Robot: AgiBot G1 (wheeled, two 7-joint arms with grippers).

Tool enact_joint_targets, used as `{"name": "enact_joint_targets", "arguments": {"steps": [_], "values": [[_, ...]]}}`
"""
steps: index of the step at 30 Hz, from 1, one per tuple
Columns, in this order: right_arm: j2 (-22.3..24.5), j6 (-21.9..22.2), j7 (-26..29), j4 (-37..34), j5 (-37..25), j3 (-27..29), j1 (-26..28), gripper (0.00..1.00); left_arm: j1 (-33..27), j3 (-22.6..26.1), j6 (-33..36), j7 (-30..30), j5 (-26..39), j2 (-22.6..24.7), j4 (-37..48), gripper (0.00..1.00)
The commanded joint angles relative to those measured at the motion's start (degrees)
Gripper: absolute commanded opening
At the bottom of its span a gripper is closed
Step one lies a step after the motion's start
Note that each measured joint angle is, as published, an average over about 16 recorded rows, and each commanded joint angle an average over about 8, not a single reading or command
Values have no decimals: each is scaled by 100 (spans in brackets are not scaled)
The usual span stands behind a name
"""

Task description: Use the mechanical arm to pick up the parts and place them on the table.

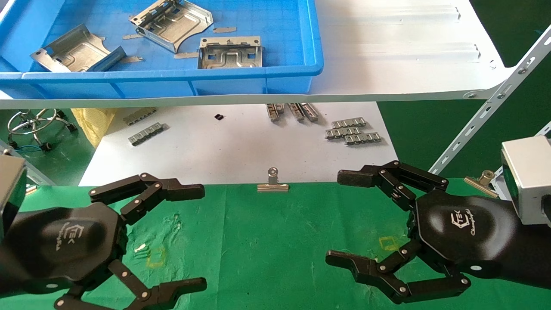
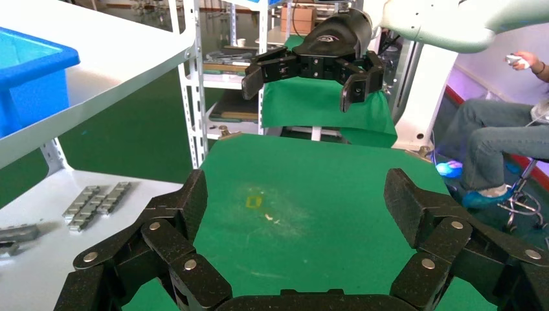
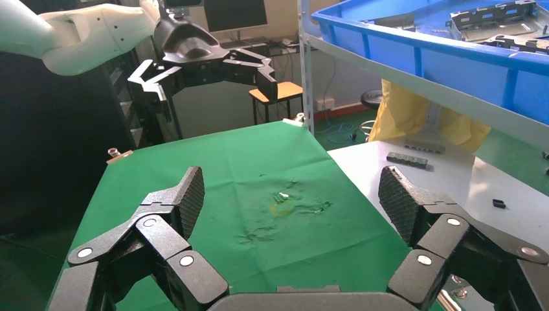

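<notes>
The left gripper [image 1: 202, 237] hovers released over the green cloth surface [image 1: 267, 241], fingers spread and pointing toward the right one. Three sheet-metal parts lie in the blue bin [image 1: 258, 73] on the white shelf [image 1: 409, 64], well beyond and above both grippers: the left part [image 1: 75, 54] runs diagonally, the middle part [image 1: 172, 23] sits tilted with its curved edge toward the grippers, the right part [image 1: 230, 54] lies square. The right gripper [image 1: 333, 219] likewise hovers released, empty.
</notes>
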Motion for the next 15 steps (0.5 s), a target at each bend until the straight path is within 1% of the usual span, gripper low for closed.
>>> {"name": "enact_joint_targets", "arguments": {"steps": [1, 3, 4, 11, 12, 15], "values": [[0, 0, 0, 0, 0, 0, 0, 100, 0, 0, 0, 0, 0, 0, 0, 100], [0, 0, 0, 0, 0, 0, 0, 100, 0, 0, 0, 0, 0, 0, 0, 100], [0, 0, 0, 0, 0, 0, 0, 96, 0, 0, 0, 0, 0, 0, 0, 100], [0, 0, 0, 0, 0, 0, 0, 8, 0, 0, 0, 0, 0, 0, 0, 100], [0, 0, 0, 0, 0, 0, 0, 0, 0, 0, 0, 0, 0, 0, 0, 100], [0, 0, 0, 0, 0, 0, 0, 0, 0, 0, 0, 0, 0, 0, 0, 100]]}}
